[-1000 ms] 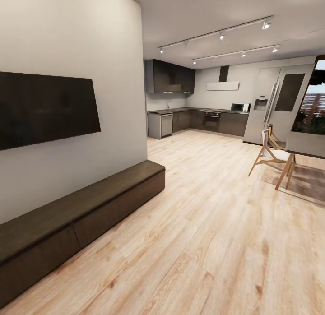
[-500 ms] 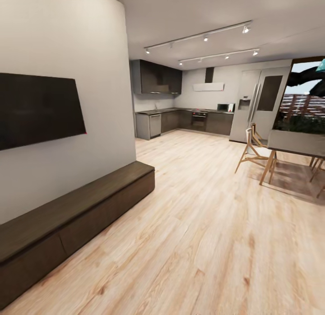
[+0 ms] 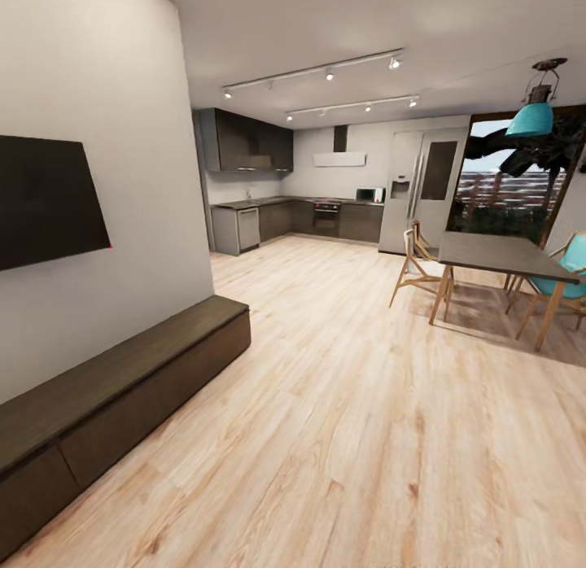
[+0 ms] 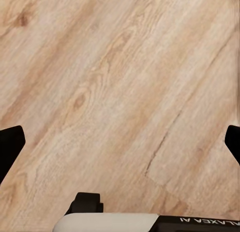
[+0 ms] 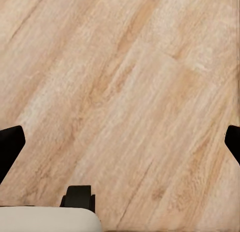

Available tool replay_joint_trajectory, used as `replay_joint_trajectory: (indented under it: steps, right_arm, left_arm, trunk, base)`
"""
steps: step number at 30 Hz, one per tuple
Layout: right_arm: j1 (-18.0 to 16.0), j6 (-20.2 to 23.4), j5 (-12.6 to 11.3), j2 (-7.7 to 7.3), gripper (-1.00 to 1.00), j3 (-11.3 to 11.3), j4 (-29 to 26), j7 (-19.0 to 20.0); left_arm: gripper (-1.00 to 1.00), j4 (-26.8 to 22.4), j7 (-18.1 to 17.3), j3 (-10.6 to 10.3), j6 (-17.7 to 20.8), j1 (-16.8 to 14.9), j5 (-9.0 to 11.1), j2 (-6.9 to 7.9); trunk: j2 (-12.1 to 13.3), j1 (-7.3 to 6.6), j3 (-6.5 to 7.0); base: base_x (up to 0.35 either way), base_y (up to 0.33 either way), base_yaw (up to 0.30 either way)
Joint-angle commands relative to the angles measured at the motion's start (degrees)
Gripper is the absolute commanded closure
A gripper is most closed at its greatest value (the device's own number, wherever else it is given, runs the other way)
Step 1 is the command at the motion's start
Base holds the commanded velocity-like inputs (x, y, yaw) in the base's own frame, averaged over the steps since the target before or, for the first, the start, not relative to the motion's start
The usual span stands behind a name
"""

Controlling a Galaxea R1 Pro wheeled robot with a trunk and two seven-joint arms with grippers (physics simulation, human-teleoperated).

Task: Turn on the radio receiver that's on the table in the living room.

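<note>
The radio receiver and its low glossy table are out of view. The head view looks across a pale wood floor (image 3: 342,438) toward a kitchen. In the left wrist view my left gripper (image 4: 120,142) hangs open over bare floorboards, its black fingertips (image 4: 9,147) at the far edges of the picture. The right wrist view has my right gripper (image 5: 120,142) just the same, open above the planks, with nothing between its fingers (image 5: 10,144).
A long dark wooden bench (image 3: 122,381) runs along the left wall under a black TV (image 3: 45,198). At the right stands a grey dining table (image 3: 496,255) with pale wooden chairs (image 3: 415,267) under a teal lamp (image 3: 531,116). Dark kitchen cabinets (image 3: 285,218) and a fridge (image 3: 419,190) line the far wall.
The camera has swung to the right: bench, TV and kitchen slid leftward in the picture, and the whole dining table, teal chair and teal lamp came into sight.
</note>
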Motion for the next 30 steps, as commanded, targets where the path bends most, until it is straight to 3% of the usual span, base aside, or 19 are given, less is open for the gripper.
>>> replay_joint_trajectory:
  steps: [1,30]
  right_arm:
    - [0.0,0.0,0.0,0.0,-1.0,-0.01,0.01,0.0]
    - [0.0,0.0,0.09,0.0,-1.0,0.05,0.03,0.0]
  left_arm:
    - [-1.0,0.0,0.02,0.0,0.01,0.0,-0.02,0.0]
    - [-1.0,0.09,0.05,0.0,0.02,0.0,-0.22,-0.08]
  trunk:
    - [0.0,0.0,0.02]
    - [0.0,0.0,0.11]
  base:
    - [0.0,0.0,-0.27]
    - [0.0,0.0,-0.276]
